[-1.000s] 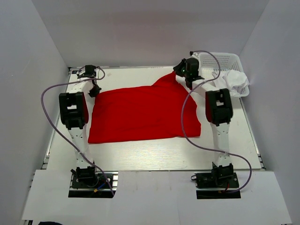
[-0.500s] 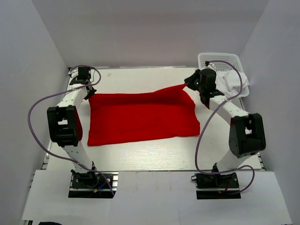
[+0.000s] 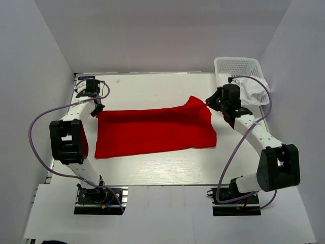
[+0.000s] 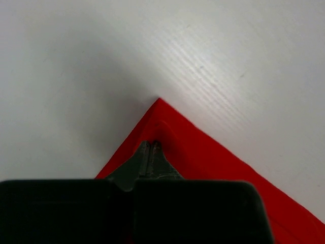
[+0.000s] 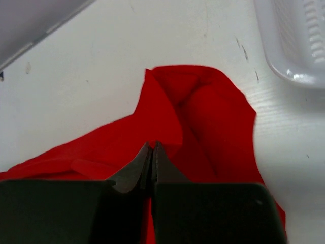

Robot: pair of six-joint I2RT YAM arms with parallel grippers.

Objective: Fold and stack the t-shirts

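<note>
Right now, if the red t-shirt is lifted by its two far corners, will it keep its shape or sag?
Probably sags: the red t-shirt bunches in soft folds at the right fingers. It lies thin and flat, so it is likely light and would slide easily over the table.

walls (image 3: 152, 35): plain pale grey; table (image 3: 152, 170): white, faint grain; light: even

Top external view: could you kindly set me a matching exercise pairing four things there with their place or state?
Things:
1 red t-shirt
2 white t-shirt
3 basket
4 left pincer

Places or states:
A far right corner of the table
B shut on the red t-shirt's corner
C spread across mid-table
D bunched at the basket's near rim

Pairs: 1-C, 2-D, 3-A, 4-B.
</note>
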